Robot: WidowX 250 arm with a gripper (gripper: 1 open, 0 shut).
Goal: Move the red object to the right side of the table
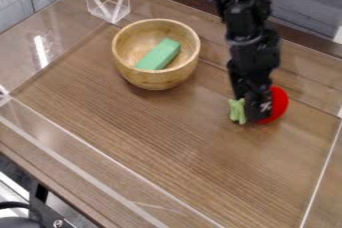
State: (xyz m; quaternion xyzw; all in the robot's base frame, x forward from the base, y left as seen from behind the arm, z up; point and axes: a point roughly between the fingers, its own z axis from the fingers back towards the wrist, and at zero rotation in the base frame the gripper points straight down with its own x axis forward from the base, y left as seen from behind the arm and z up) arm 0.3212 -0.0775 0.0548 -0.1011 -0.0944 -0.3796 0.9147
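The red object (274, 105), a small round toy fruit with a green leafy stem (238, 112), rests on the table (147, 147) at its right side, close to the right acrylic wall. My gripper (253, 102) points steeply down right over it, its black fingers parted and standing at the fruit's left half. The fingers hide the middle of the fruit, so red shows to their right and the green stem to their lower left. The fruit looks to be lying on the wood, not lifted.
A wooden bowl (128, 38) holding a green block (159, 54) stands at the back centre, left of the arm. Clear acrylic walls (325, 172) edge the tabletop. A folded clear stand (107, 4) sits at the back left corner.
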